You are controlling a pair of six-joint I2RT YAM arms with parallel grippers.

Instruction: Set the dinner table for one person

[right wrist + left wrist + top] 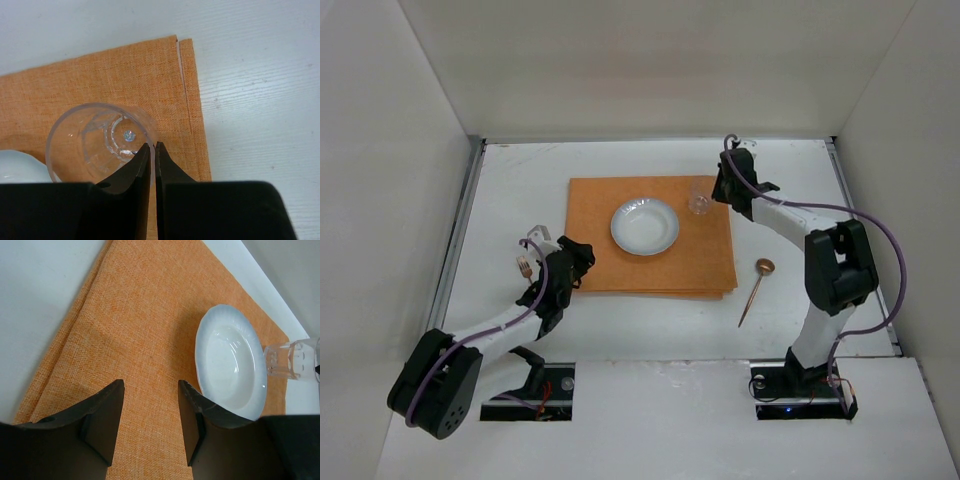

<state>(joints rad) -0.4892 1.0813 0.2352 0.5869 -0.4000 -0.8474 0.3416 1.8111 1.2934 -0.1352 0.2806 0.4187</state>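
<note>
An orange placemat [620,265] lies on the white dinner table [520,180]. A white plate [645,226] sits on the mat's middle. A clear glass [700,201] stands upright on the mat's far right corner. My right gripper [716,193] is shut on its rim; in the right wrist view one finger is inside the glass [95,140] and one outside, with the gripper [153,145] pinching the wall. My left gripper [582,258] is open and empty over the mat's near left part, seen in its wrist view [150,385] with the plate [230,362] to its right.
A gold fork [525,264] lies on the table just left of the left arm. A copper spoon [756,288] lies on the table right of the mat. White walls enclose the table, and metal rails [460,235] run along its sides.
</note>
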